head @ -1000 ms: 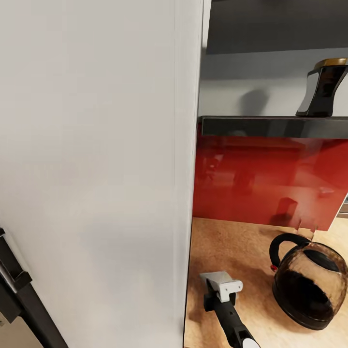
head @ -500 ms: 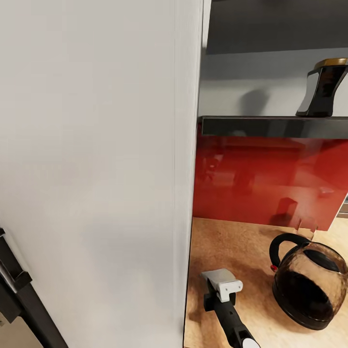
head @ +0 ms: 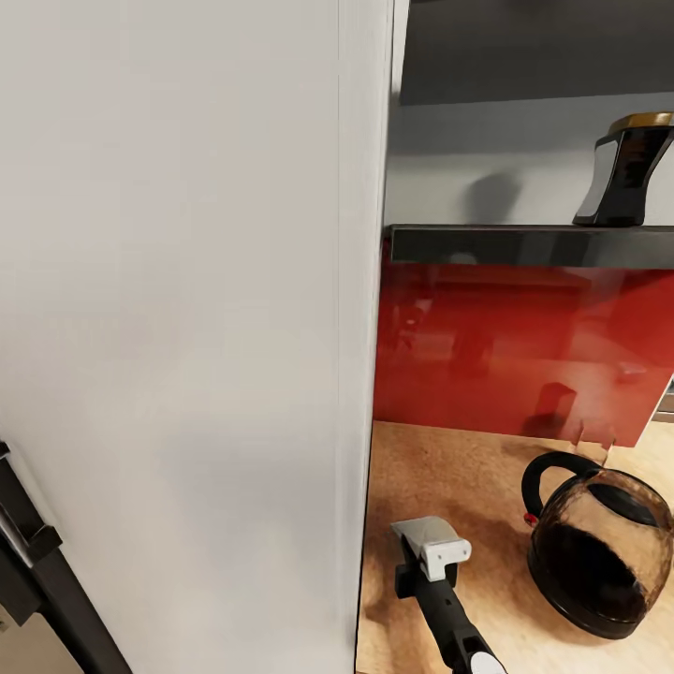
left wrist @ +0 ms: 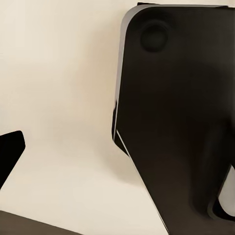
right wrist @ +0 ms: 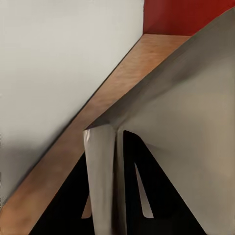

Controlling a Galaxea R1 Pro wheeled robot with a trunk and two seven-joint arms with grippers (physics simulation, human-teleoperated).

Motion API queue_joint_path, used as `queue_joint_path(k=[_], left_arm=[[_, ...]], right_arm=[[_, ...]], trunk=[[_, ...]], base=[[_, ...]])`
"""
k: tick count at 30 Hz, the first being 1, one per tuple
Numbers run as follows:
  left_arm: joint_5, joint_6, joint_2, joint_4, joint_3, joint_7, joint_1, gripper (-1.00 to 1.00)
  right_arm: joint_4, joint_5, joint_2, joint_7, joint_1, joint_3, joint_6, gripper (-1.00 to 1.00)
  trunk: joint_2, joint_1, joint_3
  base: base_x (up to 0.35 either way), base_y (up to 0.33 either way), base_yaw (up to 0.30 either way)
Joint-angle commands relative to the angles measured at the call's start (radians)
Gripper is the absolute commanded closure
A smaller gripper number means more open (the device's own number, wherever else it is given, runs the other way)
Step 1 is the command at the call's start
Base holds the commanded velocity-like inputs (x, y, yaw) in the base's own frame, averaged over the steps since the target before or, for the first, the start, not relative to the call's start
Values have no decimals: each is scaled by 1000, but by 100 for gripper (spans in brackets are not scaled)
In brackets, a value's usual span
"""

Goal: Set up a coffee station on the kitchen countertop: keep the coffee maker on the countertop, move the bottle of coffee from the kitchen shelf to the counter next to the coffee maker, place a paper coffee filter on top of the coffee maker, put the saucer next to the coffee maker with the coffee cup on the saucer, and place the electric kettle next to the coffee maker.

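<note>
My right gripper [head: 426,564] hovers low over the beige countertop [head: 449,468], shut on a small pale paper coffee filter [head: 429,535]. In the right wrist view the folded filter [right wrist: 186,107] is pinched between the black fingers [right wrist: 166,208]. The electric kettle [head: 599,552], dark smoky glass with a black loop handle, stands on the counter just right of that gripper. The bottle of coffee [head: 629,173], dark with a yellow cap, sits on the dark kitchen shelf [head: 524,245] above. The coffee maker, saucer and coffee cup are out of view. A black tip [left wrist: 10,152] shows in the left wrist view against a pale surface.
A tall pale cabinet side panel [head: 187,328] stands close on the left, right beside the gripper. A glossy red backsplash [head: 524,346] closes the back of the counter under the shelf. A large dark body [left wrist: 176,117] looms in the left wrist view.
My right gripper has crept slightly farther onto the counter with the filter. The kettle and bottle have not moved.
</note>
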Motion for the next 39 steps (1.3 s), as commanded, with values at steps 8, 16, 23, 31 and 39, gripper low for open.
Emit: queue_joint_path(k=[8, 16, 23, 31, 39], left_arm=[[0, -5, 0, 0, 8, 0, 0, -100], [-4, -11, 4, -1, 9, 0, 0, -100], [-6, -12, 1, -3, 9, 0, 0, -100], [-6, -14, 3, -4, 9, 1, 0, -100], [-6, -17, 3, -7, 9, 1, 0, -100]], right_arm=[[-62, 1, 0, -1, -1, 0, 2, 100], [-159, 3, -1, -4, -3, -9, 63, 100], [-167, 2, -1, -3, -3, -65, 68, 100], [-165, 1, -7, 0, -3, -66, 67, 100], [-165, 1, -7, 1, -4, -64, 67, 100]], trunk=[[-1, 0, -1], [-1, 0, -1], [-1, 0, -1], [-1, 0, -1], [-1, 0, -1]], base=[[0, 0, 0], [0, 0, 0], [-8, 0, 0], [-228, -65, 0], [-331, -7, 0]])
